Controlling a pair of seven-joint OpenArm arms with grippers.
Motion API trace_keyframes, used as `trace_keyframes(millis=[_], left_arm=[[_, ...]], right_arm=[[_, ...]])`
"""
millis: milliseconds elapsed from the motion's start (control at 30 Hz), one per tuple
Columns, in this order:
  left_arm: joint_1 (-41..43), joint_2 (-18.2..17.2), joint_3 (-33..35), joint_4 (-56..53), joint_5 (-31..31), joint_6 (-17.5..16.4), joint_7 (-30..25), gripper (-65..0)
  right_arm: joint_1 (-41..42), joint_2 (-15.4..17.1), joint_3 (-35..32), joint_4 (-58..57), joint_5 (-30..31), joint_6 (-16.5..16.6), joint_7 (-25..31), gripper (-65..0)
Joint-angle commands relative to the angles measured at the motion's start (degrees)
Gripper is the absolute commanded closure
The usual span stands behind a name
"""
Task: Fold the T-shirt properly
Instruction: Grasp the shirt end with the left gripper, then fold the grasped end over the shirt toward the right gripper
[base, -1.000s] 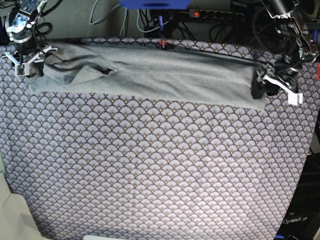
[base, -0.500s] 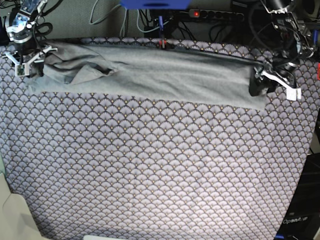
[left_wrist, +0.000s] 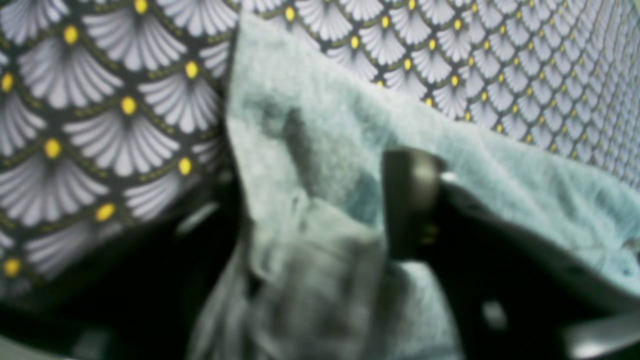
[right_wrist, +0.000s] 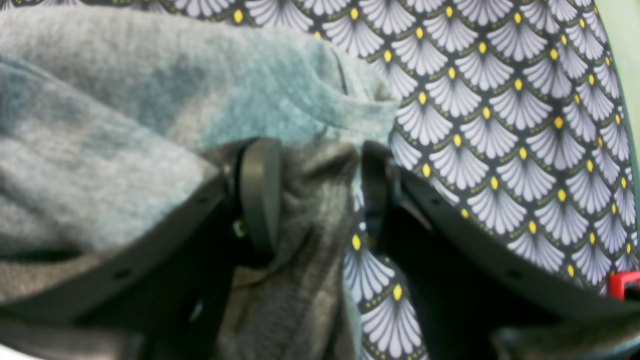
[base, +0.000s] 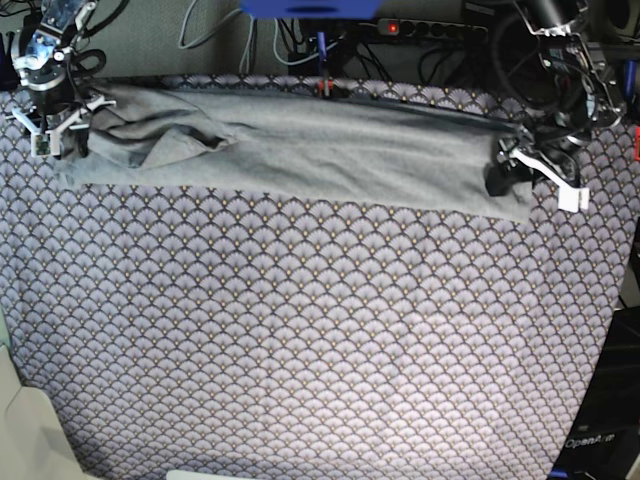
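The T-shirt (base: 300, 150) lies as a long narrow band across the far part of the cloth (base: 320, 340), running from the far left corner to the far right side. It looks folded lengthwise at least once, so the first fold seems done; the band is not yet brought end to end, and the left part is rumpled, with a sleeve-like flap bunched on top.

The left gripper (base: 515, 170) sits at the band's right end, and its wrist view shows shirt fabric bunched between its two dark fingers, but I cannot tell whether it is clamped or slack. The right gripper (base: 55, 115) is at the left end, and its wrist view shows its fingers apart with a hanging wad of shirt between them (touching one pad, not squeezed by both as far as I can see).

The shirt's far edge runs close to the cloth's far border, with cables and a power strip (base: 430, 28) just beyond, so there is little slack that way. The whole near part of the cloth is free, which probably suits drawing the ends nearer or across.
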Motion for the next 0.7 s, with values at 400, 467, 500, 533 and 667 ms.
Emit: trace_keyframes(millis=[400,467,500,533,667], left_arm=[[0.63,2.49,1.21,4.98,2.89,-0.05,6.13,0.0],[0.72,3.46,1.29,8.84,2.89,-0.05,6.22,0.0],[0.63,4.07,1.73,10.69,2.89,0.04,6.66,0.0],[0.54,4.34,2.44,12.01,2.89,0.04,7.71,0.0],[-1.30,4.69,4.90,16.58,2.98,0.04,12.72,0.0]], right_arm=[[0.09,0.56,0.14,0.59,0.49,0.19,1.18,-27.0],[0.09,0.56,0.06,0.59,0.49,0.19,1.18,-27.0],[0.09,0.56,-0.56,0.59,0.49,0.19,1.01,-27.0],[0.09,0.56,-1.18,0.59,0.49,0.19,0.83,-26.9],[0.09,0.65,-1.97,0.59,0.49,0.19,0.83,-26.9]])
